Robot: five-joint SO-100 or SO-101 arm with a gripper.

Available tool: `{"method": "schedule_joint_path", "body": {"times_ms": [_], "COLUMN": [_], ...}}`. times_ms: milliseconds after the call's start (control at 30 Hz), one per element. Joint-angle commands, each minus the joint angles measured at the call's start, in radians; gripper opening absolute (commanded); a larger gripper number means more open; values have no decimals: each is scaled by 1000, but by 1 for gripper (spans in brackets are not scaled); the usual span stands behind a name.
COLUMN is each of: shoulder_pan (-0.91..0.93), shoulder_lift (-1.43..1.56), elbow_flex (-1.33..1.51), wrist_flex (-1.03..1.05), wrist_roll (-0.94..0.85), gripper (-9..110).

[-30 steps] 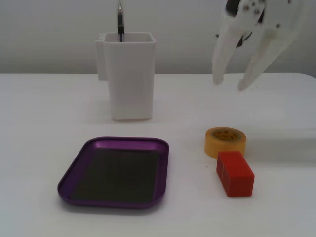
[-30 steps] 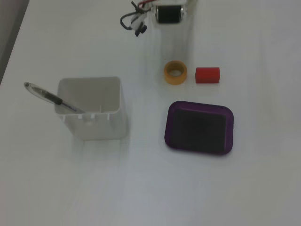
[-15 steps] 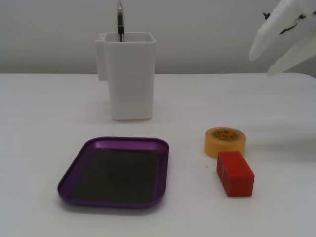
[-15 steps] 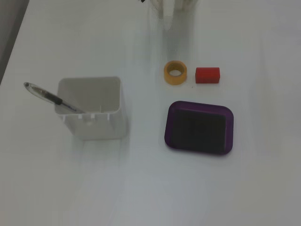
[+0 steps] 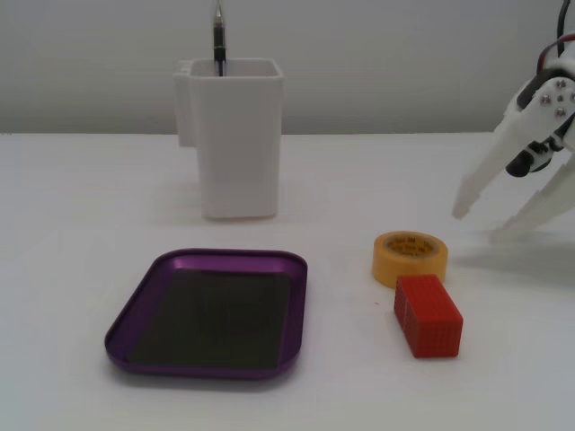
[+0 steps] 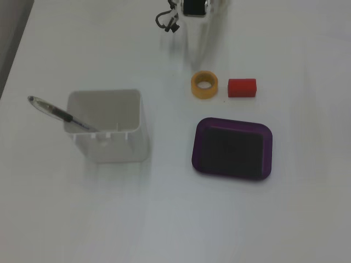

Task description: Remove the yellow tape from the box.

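Observation:
The yellow tape [image 5: 410, 258] lies flat on the white table, outside the box and to its right in a fixed view. It also shows in the other fixed view [image 6: 204, 85], just above the box. The box [image 5: 135, 316] is a shallow purple tray with a dark bottom, and it is empty; its rim shows from above too [image 6: 233, 121]. My gripper [image 5: 478, 224] is open and empty, hovering to the right of the tape and apart from it. From above, only the arm [image 6: 194, 6] shows clearly at the top edge; its white fingers blend into the table.
A red block [image 5: 428, 314] lies right beside the tape, also seen from above [image 6: 242, 87]. A tall white container [image 5: 235, 144] with a pen [image 5: 217, 36] stands behind the tray; from above the container [image 6: 109, 143] is to the tray's left.

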Motion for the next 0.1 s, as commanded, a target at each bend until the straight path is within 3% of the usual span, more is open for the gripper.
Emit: {"method": "schedule_joint_path", "body": {"times_ms": [0, 67], "shoulder_pan": [-2, -2], "shoulder_lift": [52, 52], "elbow_flex": [31, 60], "wrist_flex": [-5, -5], "wrist_roll": [14, 14], "gripper": [9, 8]}}
